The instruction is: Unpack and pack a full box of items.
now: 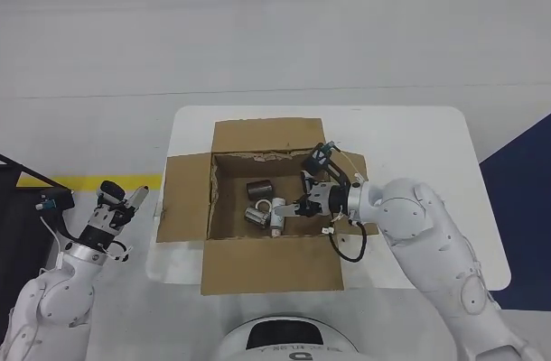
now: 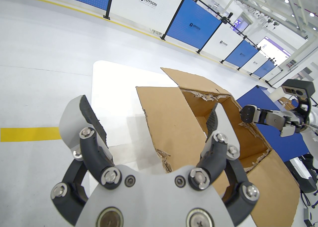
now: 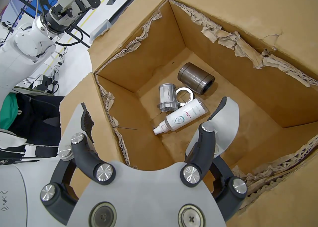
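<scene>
An open cardboard box (image 1: 257, 144) stands on the white table (image 1: 411, 135). On its floor lie a dark metal cylinder (image 3: 196, 78), a silver slotted part (image 3: 167, 96), a metal ring (image 3: 184, 95) and a white spray bottle (image 3: 185, 116). My right gripper (image 3: 156, 113) hangs open above the box, well above the bottle, with nothing between its fingers. In the top view the right gripper (image 1: 296, 205) is over the box's right half. My left gripper (image 2: 149, 109) is open and empty, held off the table's left side (image 1: 124, 199), facing the box (image 2: 174, 118).
The box's four flaps (image 1: 271, 266) are folded outward, with torn, ragged edges. A yellow floor line (image 1: 86, 180) and a dark rack (image 1: 14, 171) lie to the left of the table. Bare tabletop shows right of the box.
</scene>
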Controlling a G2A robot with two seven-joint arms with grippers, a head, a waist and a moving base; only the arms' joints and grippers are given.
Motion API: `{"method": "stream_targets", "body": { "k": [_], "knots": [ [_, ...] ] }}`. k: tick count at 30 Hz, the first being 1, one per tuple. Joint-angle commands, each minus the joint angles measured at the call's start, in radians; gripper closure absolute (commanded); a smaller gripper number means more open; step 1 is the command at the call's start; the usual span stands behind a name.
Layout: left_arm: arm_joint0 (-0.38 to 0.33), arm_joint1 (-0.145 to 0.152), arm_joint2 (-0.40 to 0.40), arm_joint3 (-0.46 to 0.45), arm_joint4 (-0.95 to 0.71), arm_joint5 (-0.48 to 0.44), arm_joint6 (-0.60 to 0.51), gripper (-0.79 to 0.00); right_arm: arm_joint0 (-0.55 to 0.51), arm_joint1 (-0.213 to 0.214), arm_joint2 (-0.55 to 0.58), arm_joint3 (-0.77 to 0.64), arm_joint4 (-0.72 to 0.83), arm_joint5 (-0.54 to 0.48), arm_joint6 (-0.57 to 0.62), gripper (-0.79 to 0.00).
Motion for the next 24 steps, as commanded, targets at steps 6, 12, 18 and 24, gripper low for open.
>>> {"method": "stream_targets", "body": {
  "k": [6, 12, 18, 24],
  "knots": [
    [0.0, 0.0, 0.0, 0.0, 0.0, 0.0, 0.0, -0.785, 0.0, 0.0, 0.0, 0.0, 0.0, 0.0, 0.0, -0.785],
    [-0.024, 0.001, 0.007, 0.022, -0.023, 0.008, -0.033, -0.785, 0.041, -0.022, -0.138, 0.034, -0.095, 0.129, -0.017, -0.785],
    [-0.093, 0.006, 0.059, 0.086, 0.073, 0.01, -0.098, -0.785, 0.069, -0.039, -0.215, 0.045, -0.158, 0.268, -0.042, -0.785],
    [-0.114, 0.006, 0.106, 0.131, 0.094, -0.029, -0.093, -0.785, 0.155, -0.068, -0.309, 0.132, -0.2, 0.415, 0.007, -0.785]
  ]
}}
